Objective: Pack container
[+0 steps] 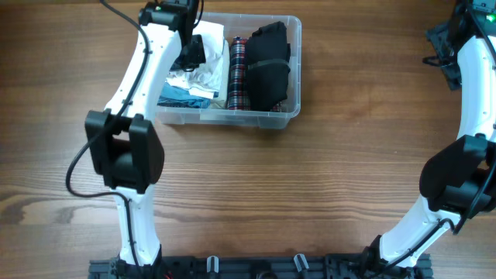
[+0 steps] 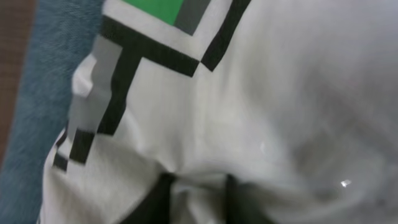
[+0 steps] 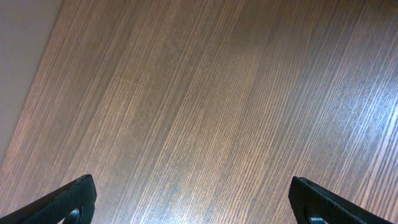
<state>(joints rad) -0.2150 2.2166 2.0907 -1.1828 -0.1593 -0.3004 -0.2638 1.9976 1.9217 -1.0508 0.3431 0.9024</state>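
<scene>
The container is a clear plastic bin at the back of the table. It holds a black garment, a rolled plaid garment, a white garment with a black and green print and a blue garment. My left gripper is down inside the bin's left half. In the left wrist view its dark fingers are opening over a bunched fold of the white garment, with the blue garment beside it. My right gripper is open and empty above bare wood.
The wooden table spreads in front of the bin. My right arm arcs along the far right edge, its gripper near the back right corner. A black cable hangs by the left arm.
</scene>
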